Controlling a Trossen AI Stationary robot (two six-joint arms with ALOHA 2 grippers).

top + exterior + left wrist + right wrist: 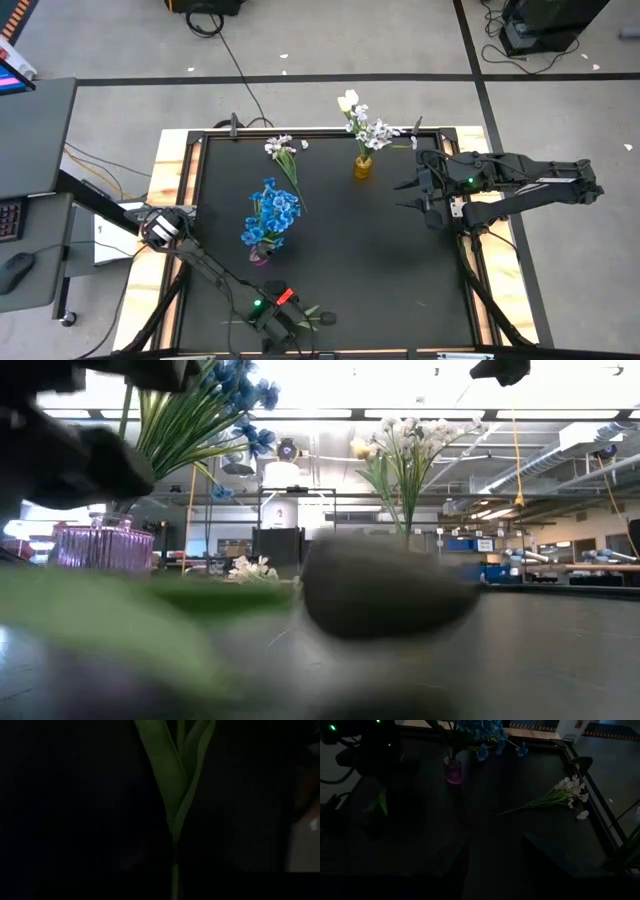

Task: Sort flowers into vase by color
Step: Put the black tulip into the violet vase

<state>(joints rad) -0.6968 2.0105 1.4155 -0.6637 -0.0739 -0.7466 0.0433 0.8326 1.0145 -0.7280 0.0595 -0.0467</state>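
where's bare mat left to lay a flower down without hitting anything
Free: the mat's middle, between the purple vase of blue flowers and the right gripper, down to the near edge. Crowded: the far side, with the loose white spray and yellow vase, and around the left gripper.

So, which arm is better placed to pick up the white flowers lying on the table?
The right: its tool is open and free, while the left tool is busy at a green stem.
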